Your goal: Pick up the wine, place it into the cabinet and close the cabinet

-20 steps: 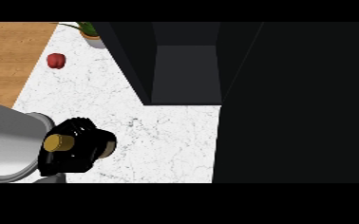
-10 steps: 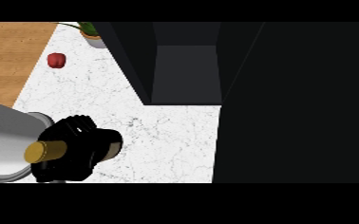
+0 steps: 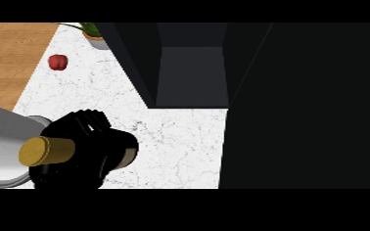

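The tall dark open-fronted cabinet (image 3: 192, 73) stood at the back of the white marbled tabletop (image 3: 180, 142). Near its front-left edge, the left hand (image 3: 86, 149) was curled round the dark glass wine bottle with a gold cap (image 3: 47, 150). Heavy, smooth and breakable, it looked best held around the body.

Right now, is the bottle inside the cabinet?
No, the bottle is in the left hand over the counter, outside the open cabinet.

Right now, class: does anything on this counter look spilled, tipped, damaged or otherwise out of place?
Nothing is spilled or damaged. The wine bottle lies tilted in the left hand, its fingers curled round it. A red pepper sits alone near the counter's left edge. The cabinet stands open.
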{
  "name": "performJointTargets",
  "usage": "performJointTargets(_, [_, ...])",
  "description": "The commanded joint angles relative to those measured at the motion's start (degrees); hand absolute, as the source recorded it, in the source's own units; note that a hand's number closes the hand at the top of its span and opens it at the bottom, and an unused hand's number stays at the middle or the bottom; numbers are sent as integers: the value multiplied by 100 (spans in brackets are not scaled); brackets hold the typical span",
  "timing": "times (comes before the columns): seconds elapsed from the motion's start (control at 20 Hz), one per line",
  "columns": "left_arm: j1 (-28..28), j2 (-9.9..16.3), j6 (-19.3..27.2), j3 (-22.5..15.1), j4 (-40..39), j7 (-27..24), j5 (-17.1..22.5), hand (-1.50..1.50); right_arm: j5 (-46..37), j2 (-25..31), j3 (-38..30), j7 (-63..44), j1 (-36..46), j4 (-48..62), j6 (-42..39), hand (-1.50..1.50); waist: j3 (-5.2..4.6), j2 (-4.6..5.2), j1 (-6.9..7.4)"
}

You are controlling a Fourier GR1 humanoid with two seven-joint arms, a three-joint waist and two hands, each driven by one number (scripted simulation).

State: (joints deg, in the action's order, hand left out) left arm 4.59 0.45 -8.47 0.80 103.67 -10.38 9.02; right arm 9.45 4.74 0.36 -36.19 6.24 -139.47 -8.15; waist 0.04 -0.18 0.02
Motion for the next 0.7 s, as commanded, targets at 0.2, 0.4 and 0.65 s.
performJointTargets(0.2, [-198,-44,1058,-1315,1006,1159,1,150,502,-25,41,-466,-206,-787,25,-150,-2,-8,-33])
performJointTargets(0.4, [-959,-45,1837,-1885,553,1193,-133,150,359,-62,151,-778,182,-813,247,-150,-7,-2,-55])
performJointTargets(0.65, [-1688,-45,2920,-2499,175,1297,-248,150,341,-117,137,-244,-418,-780,-29,-150,-2,8,-72])
